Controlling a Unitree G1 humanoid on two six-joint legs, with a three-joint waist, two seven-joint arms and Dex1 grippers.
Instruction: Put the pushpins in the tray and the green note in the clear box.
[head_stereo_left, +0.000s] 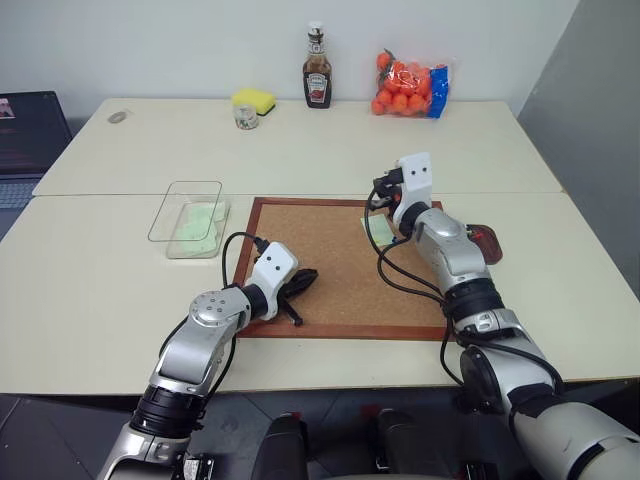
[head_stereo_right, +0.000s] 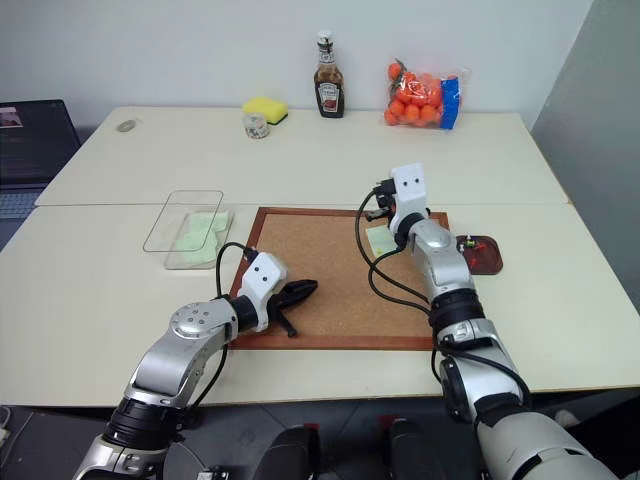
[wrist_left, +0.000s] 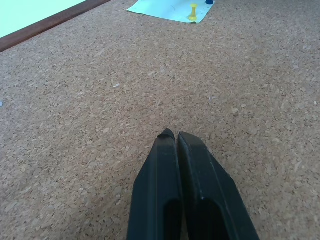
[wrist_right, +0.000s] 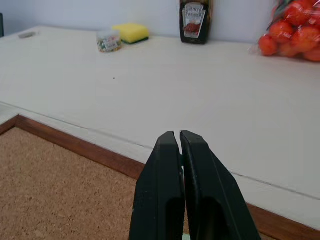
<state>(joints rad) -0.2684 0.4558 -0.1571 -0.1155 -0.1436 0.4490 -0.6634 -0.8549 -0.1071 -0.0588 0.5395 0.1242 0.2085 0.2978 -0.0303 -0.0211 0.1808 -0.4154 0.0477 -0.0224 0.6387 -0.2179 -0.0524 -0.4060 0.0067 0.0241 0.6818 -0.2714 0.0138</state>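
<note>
Two pale tables pushed together against a white wall carry a wood-framed cork board (head_stereo_left: 340, 270) at centre. Near its far edge, at about one o'clock, lies the small pale green square paper note (head_stereo_right: 380, 240), a yellow-headed pushpin (wrist_left: 192, 11) standing in it and a blue one (wrist_left: 209, 2) just beside. At three o'clock sits the dark reddish-brown tray (head_stereo_right: 483, 254); at nine o'clock the clear plastic box (head_stereo_left: 190, 217) holds green sheets. Over the board's seven o'clock corner the left gripper (head_stereo_left: 300, 290) is clenched empty; the right gripper (wrist_right: 180, 137), raised above the note, is pinched together too.
</note>
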